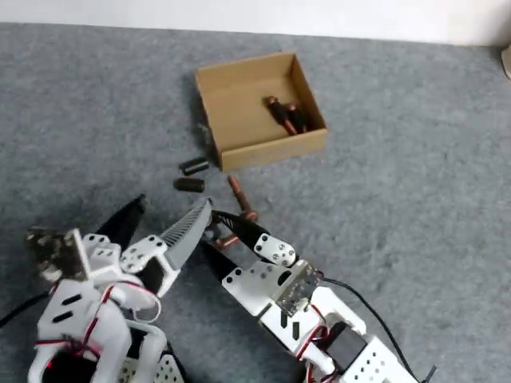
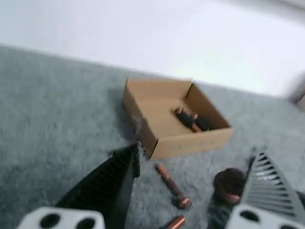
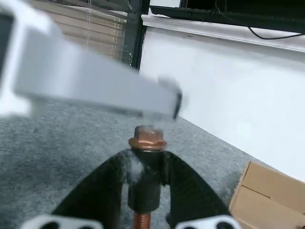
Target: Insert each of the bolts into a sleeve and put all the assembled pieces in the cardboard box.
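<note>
The open cardboard box (image 1: 231, 120) (image 2: 157, 112) stands at the back with assembled pieces (image 1: 286, 114) (image 2: 190, 119) inside. Two black sleeves (image 1: 194, 167) (image 1: 189, 184) lie in front of its left corner. A loose copper bolt (image 1: 239, 197) (image 2: 171, 185) lies on the carpet before the box. My right gripper (image 1: 219, 231) (image 3: 147, 160) is shut on a black sleeve (image 3: 145, 186) with a copper bolt head (image 3: 147, 138) sticking out of it. My left gripper (image 1: 174, 202) (image 2: 197, 151) stands open just left of it; its grey finger (image 3: 95, 81) passes close to the held piece (image 2: 228, 183).
Grey carpet (image 1: 399, 183) covers the table, with free room right of the box and along the left side. A white wall (image 2: 143, 33) runs behind the box. Both arms crowd the near edge.
</note>
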### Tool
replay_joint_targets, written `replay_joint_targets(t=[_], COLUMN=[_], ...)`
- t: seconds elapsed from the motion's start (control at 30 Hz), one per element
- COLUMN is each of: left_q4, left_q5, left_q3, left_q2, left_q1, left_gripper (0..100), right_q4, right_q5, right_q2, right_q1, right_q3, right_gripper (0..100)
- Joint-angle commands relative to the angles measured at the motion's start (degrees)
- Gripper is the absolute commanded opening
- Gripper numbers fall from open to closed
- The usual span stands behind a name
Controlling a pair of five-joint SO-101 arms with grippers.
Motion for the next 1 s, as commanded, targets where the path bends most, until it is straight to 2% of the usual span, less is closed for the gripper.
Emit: replay_joint_targets(t=[0.0,0.07,0.2,0.33,0.5,0.7,0.8,0.9,0.97], left_q4=[-5.8,-8.88,-19.69,-26.73,-26.46,-26.55,-27.08,-33.85,-40.0], left_q5=[-0.26,-1.49,-13.54,-14.42,-14.42,-14.42,-14.51,-15.03,-17.23], left_q3=[4.97,7.6,8.48,4.79,-1.01,-0.48,4.35,12.09,17.54], left_q2=[1.71,5.14,16.48,27.74,35.3,36.0,36.0,36.0,36.0], left_q1=[-0.92,-1.1,-3.74,-7.69,-6.99,-6.81,-6.55,-7.08,-7.87], left_gripper=[33,30,17,8,9,9,9,1,1], right_q4=[-1.8,-1.8,-1.71,-1.71,-1.71,-1.71,-1.71,-1.71,-1.71], right_q5=[0.79,0.79,0.79,0.79,0.79,0.79,0.79,0.79,0.79], right_q2=[-0.4,-0.4,-0.4,-0.4,-0.4,-0.4,-0.4,-0.31,-0.31], right_q1=[-0.22,-0.22,-0.13,-0.13,-0.13,-0.13,-0.13,1.19,1.54], right_q3=[0.57,0.57,0.66,1.36,1.36,1.36,1.45,2.77,3.65], right_gripper=[0.4,0.4,0.4,0.4,0.4,0.4,0.4,0.4,0.4])
